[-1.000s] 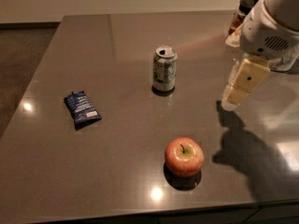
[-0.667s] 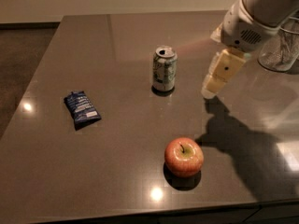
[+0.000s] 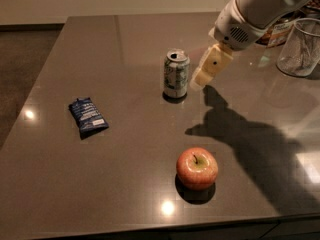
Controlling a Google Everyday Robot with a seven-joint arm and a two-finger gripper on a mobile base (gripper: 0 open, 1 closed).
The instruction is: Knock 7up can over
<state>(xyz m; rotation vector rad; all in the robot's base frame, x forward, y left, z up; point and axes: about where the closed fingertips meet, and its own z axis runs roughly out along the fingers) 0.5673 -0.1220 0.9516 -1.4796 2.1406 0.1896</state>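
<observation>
The 7up can stands upright on the dark table, white-and-green sides and a silver top with the opening showing. My gripper hangs from the white arm that comes in from the upper right. Its cream tip sits just to the right of the can, at about the height of the can's top, a small gap away from its side. It holds nothing.
A red-yellow apple lies toward the front of the table. A blue snack packet lies at the left. A clear glass and a jar behind it stand at the back right. The table's front edge is near the apple.
My gripper has moved left and a little down, from well right of the can to just beside it. The can, the apple and the packet have not moved.
</observation>
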